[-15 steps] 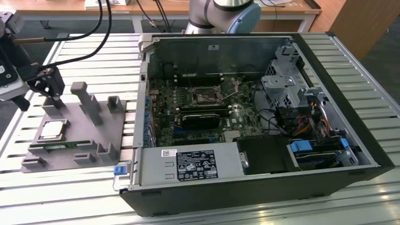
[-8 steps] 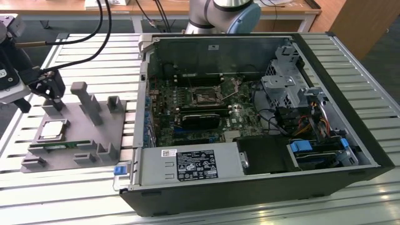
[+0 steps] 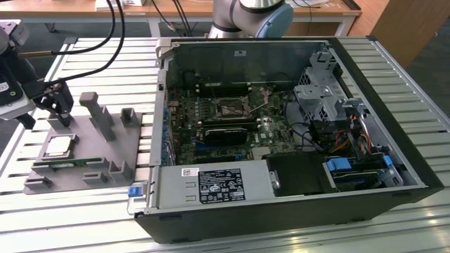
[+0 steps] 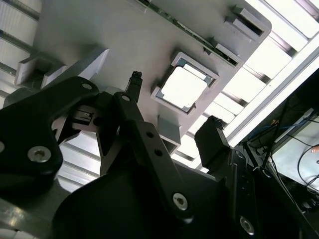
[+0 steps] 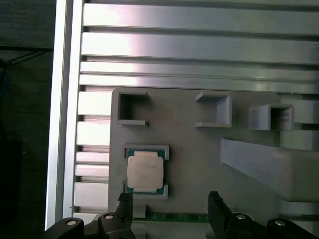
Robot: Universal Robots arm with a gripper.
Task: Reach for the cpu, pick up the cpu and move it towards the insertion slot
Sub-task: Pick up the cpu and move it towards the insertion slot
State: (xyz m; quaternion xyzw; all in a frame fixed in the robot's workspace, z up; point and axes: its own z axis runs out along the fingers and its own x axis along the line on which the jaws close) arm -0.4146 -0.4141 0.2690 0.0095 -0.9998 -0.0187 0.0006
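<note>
the jaws stand open with nothing between them, their two black tips spread wide apart in both wrist views. they hang over the grey tray (image 3: 90, 152) at the exterior view's left, above its far edge, on the slatted metal surface (image 3: 84, 58).

the cpu (image 3: 60, 146) lies flat in its square pocket in the tray, silvery top up, below the jaws and just ahead of them. in the first wrist view the cpu (image 5: 145, 171) sits off the middle of the gap, close to one jaw tip and well apart from the other, with no jaw touching it. the second wrist view has the cpu (image 4: 184, 88) beyond the jaw tips, a bare strip of tray (image 4: 124, 30) between them.

a thin green memory stick (image 3: 67, 163) lies in the tray just beside the cpu, on the side away from the jaws in the exterior view. a tall grey post (image 3: 95, 113) rises from the tray near the jaws.

the insertion slot (image 3: 230, 109) is well apart from the jaws, a small black square with a shiny frame on the board inside the open computer case (image 3: 239, 58), which lies on the surface beside the tray, on the exterior view's right of it
</note>
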